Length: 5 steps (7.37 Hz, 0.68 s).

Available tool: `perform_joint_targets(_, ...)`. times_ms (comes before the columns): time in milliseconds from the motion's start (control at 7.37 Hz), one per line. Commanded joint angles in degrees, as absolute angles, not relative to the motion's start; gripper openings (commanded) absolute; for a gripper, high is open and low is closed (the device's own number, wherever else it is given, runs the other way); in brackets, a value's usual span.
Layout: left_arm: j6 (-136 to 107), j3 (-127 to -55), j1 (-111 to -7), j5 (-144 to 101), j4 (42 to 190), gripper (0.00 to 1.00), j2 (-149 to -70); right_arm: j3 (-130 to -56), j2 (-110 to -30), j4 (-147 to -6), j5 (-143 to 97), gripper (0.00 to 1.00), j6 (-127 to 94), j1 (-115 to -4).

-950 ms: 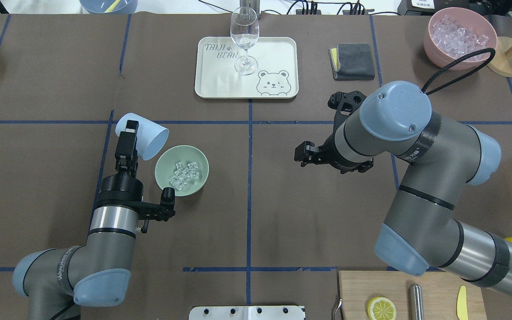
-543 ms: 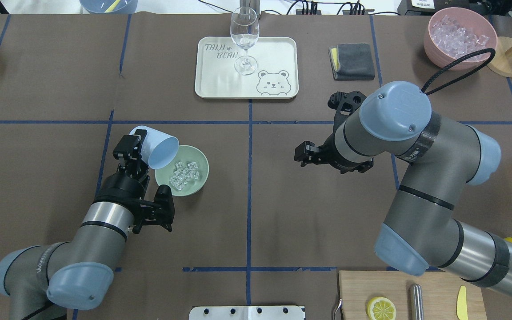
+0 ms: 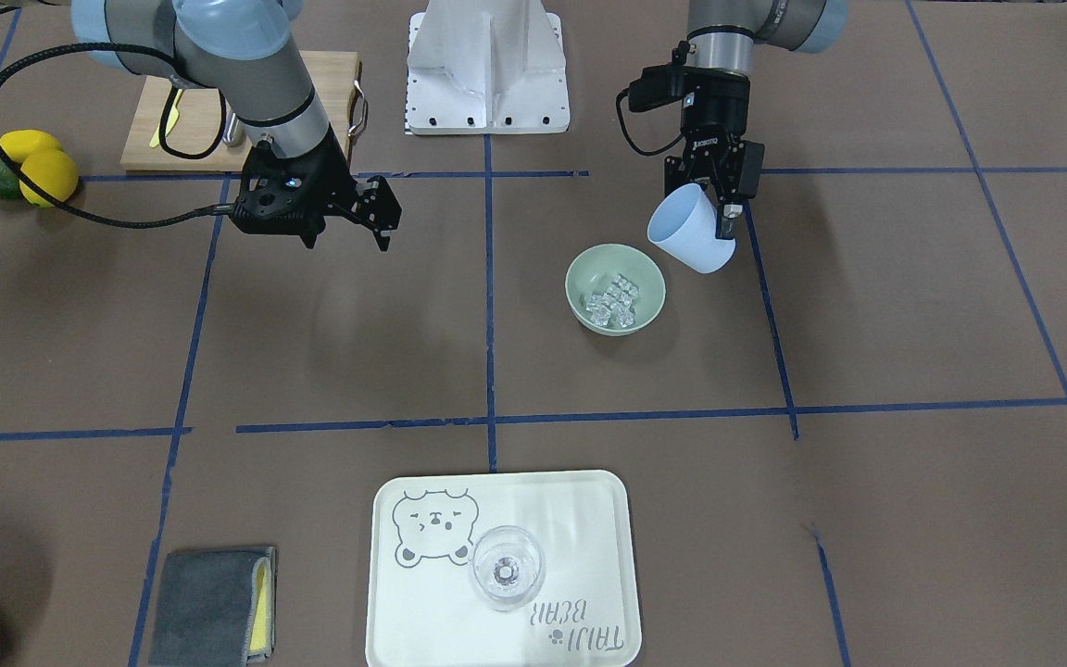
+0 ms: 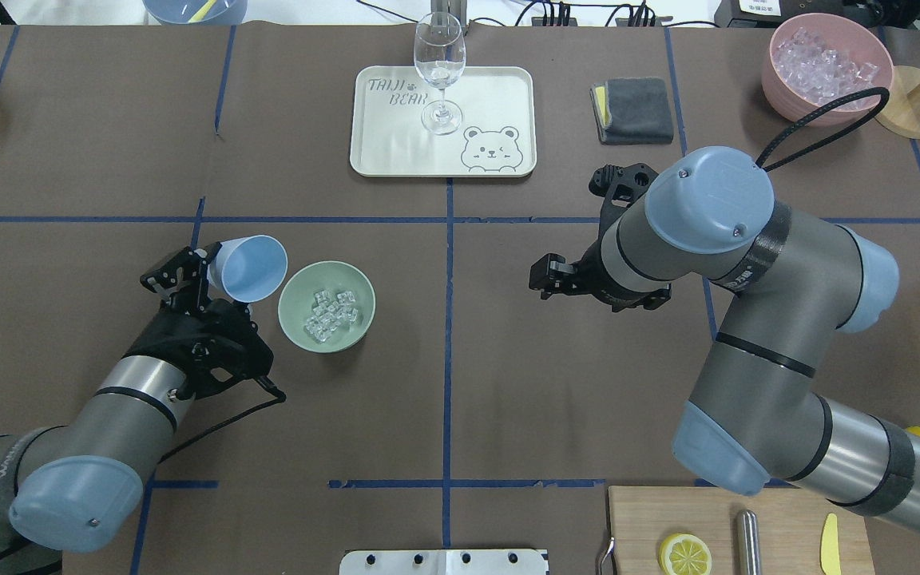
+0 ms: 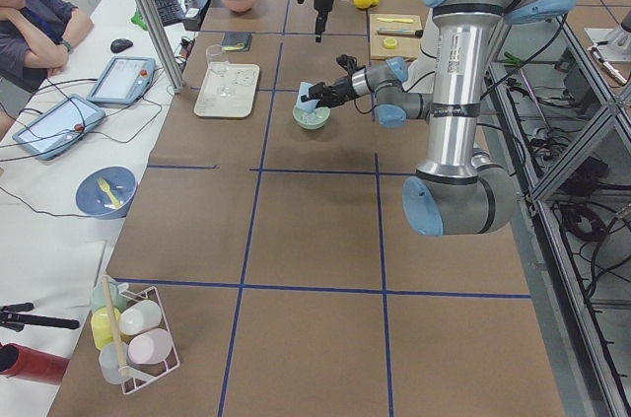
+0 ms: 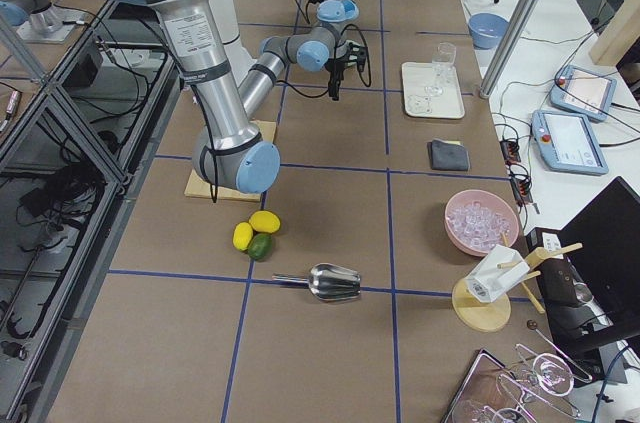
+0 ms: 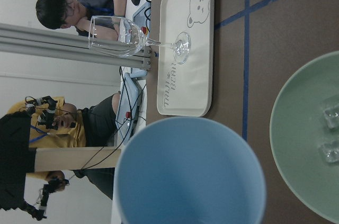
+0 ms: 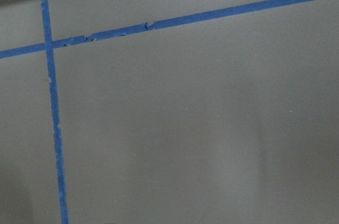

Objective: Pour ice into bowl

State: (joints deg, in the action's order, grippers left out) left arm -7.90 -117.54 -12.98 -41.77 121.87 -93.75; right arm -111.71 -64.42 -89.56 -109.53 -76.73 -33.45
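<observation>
The sage-green bowl [image 4: 352, 281] [image 3: 649, 278] stands left of the table's middle, with several clear ice cubes [image 4: 331, 311] [image 3: 614, 298] lying in it. My left gripper [image 4: 208, 267] [image 3: 723, 208] is shut on a pale blue cup [image 4: 248, 267] [image 3: 693, 239]. It holds the cup tilted just beside the bowl's left rim, mouth towards the bowl. In the left wrist view the cup [image 7: 190, 176] looks empty, and the bowl [image 7: 302, 144] and two cubes [image 7: 331, 118] show at the right. My right gripper [image 3: 348, 239] is open and empty above bare table right of centre.
A cream tray [image 4: 492, 96] with a stemmed glass [image 4: 438, 72] is at the far middle. A grey cloth [image 4: 634, 109] and a pink container of ice [image 4: 826, 68] are at the far right. A cutting board [image 4: 715, 511] with a lemon slice is at the near right.
My left arm swung back to the left and turned the cup away from over the bowl's rim. The ice stays in the bowl. The right arm has not moved.
</observation>
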Motion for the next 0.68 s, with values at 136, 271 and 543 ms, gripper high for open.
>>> perform_joint_targets(136,-17.7,-116.7,-14.1,-42.9,140.2,0.0,-77.8,-111.7,-64.3,-89.6,-109.5,1.0,-76.8,-33.3)
perform_joint_targets(271,-18.2,-112.7,-14.8,-42.9,153.1,0.0,-73.4,-111.6,-64.3,-89.6,-109.4,1.0,-76.7,-33.3)
perform_joint_targets(543,-18.9,-105.7,-16.2,-43.2,165.1,0.0,-72.3,-111.5,-64.4,-89.6,-109.5,1.0,-76.7,-33.3)
